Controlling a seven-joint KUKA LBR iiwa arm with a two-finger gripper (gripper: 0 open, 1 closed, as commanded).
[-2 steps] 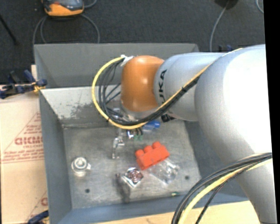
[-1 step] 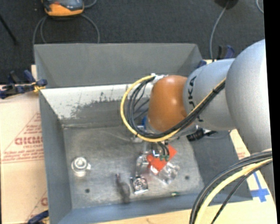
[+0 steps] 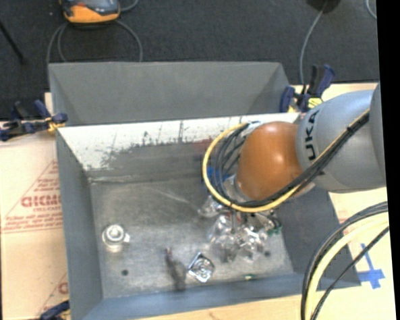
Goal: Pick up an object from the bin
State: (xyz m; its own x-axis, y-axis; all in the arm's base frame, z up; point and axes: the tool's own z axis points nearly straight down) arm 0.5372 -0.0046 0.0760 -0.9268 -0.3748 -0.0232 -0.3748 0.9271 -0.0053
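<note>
Shiny heap (image 3: 233, 240) beneath jaws (right half of bin (image 3: 76, 217)); silver knob (image 3: 114, 237) well apart.

Silver round cap (image 3: 113, 237) left; dark lump (image 3: 173, 267) just beside shiny metal piece (image 3: 201, 268), front.

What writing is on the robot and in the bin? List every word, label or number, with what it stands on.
"UKA": black letters on the grey arm, beside the orange cover; any letter before them is hidden.
Bin: no lettering; its back wall has only dark scuffs.
Metal knob, dark piece and shiny heap: no text that can be read.
</note>
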